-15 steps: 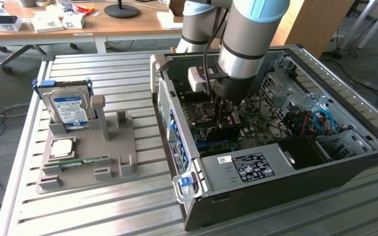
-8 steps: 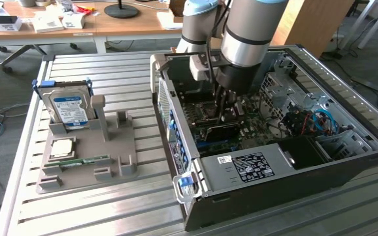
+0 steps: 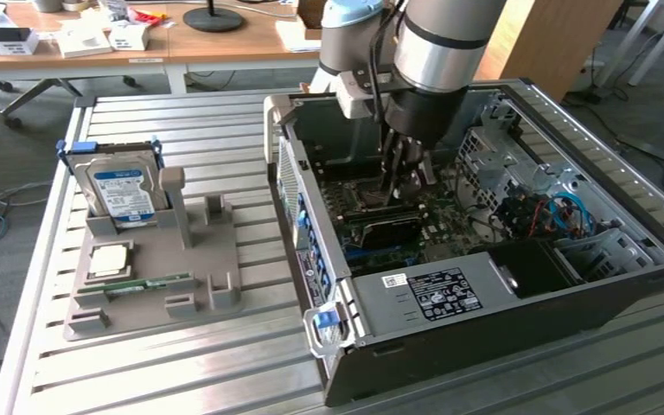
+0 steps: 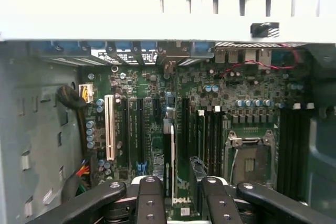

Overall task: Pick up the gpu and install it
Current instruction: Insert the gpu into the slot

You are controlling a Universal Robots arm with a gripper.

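The gpu is a thin dark card seen edge-on, standing upright between my fingers over the motherboard. My gripper is part open. The card lines up with the row of black expansion slots, to one side of a white slot. I cannot tell whether its lower edge touches a slot. In the exterior view the arm reaches straight down into the open computer case, and the gripper hangs low just above the motherboard.
On the exterior view's left, a grey parts holder carries a silver hard drive, a square chip and a green memory stick. Inside the case are a power supply, blue cables and the processor socket.
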